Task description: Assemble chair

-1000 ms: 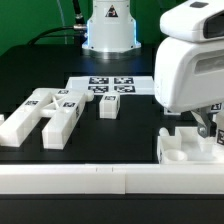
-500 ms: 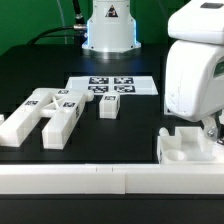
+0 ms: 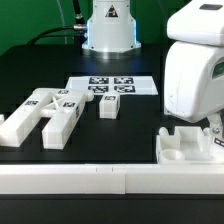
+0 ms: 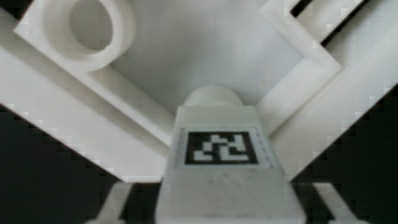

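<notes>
Matte white plastic fills the gap between the jaws. A narrow tagged piece with a rounded end runs straight between them, and the gripper has a jaw close on each side of it. So little of the jaws shows that I cannot tell whether they press it yet. The piece lies over the corner of the seat block, where the block's slanting walls meet, and reaches out past it; it is a loose part rather than a ridge of that block.

The step looks like taking hold here. To do it well, the squeeze should land evenly on both flanks with the tag centred. Any lift should go straight up, since a lopsided pinch could twist the piece.

The seat block's round sockets show nothing inside them, and the wrist view's one socket is likewise bare.

Well off to the exterior view's left of the seat block lie the long bars. A small cube lies nearer, and the marker board lies behind that cube.
</notes>
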Tool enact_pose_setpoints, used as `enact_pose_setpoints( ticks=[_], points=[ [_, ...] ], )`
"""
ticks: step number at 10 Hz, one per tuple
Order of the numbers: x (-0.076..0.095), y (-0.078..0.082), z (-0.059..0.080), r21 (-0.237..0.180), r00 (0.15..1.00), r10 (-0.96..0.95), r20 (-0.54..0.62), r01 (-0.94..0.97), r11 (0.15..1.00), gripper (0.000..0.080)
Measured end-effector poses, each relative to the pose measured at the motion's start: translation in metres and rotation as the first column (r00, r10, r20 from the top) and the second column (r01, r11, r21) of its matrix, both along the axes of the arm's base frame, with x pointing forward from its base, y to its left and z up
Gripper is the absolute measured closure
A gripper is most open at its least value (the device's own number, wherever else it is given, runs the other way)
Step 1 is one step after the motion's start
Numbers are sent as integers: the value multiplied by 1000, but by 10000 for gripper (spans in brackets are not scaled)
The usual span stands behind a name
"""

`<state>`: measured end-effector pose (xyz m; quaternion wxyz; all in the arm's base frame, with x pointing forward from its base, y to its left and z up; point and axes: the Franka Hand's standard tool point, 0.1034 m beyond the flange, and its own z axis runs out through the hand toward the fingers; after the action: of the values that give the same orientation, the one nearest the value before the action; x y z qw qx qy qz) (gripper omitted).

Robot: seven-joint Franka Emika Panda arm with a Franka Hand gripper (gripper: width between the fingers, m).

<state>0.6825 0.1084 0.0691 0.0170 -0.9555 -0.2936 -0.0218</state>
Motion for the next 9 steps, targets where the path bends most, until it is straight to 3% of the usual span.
enact_pose_setpoints(
  ticks=[5, 9],
  points=[
    [1, -2, 1, 12, 950, -313, -16, 313, 950, 509],
    [1, 0, 1, 26, 756, -652, -48, 654, 756, 509]
  ],
)
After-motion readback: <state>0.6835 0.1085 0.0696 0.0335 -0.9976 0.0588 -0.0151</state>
